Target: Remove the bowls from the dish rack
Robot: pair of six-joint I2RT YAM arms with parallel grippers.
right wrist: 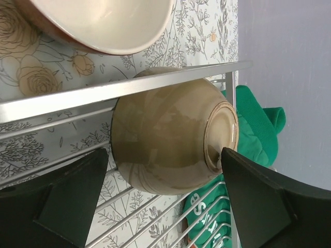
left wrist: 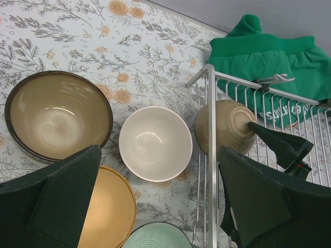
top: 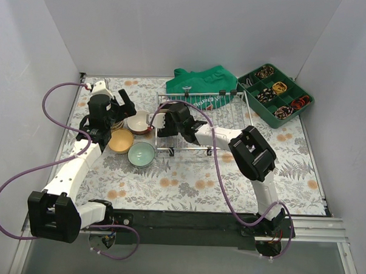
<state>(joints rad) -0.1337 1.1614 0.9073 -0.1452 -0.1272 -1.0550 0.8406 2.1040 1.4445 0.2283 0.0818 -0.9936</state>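
The silver wire dish rack (top: 217, 123) stands mid-table. One olive bowl (right wrist: 165, 139) lies on its side at the rack's left end, against the rail; it also shows in the left wrist view (left wrist: 225, 126). My right gripper (right wrist: 164, 152) is open with its jaws on either side of this bowl, the right finger touching the bowl's foot. It shows in the top view (top: 165, 119) too. My left gripper (left wrist: 159, 149) is open and empty above the table left of the rack (top: 122, 104). Below it stand a white bowl (left wrist: 155, 143), a tan dark-rimmed bowl (left wrist: 57, 114), a yellow bowl (left wrist: 106, 209) and a green bowl (left wrist: 158, 236).
A green cloth (top: 200, 83) lies behind the rack and partly under its far edge. A green compartment tray (top: 276, 92) with small items sits at the back right. White walls close in the table on three sides.
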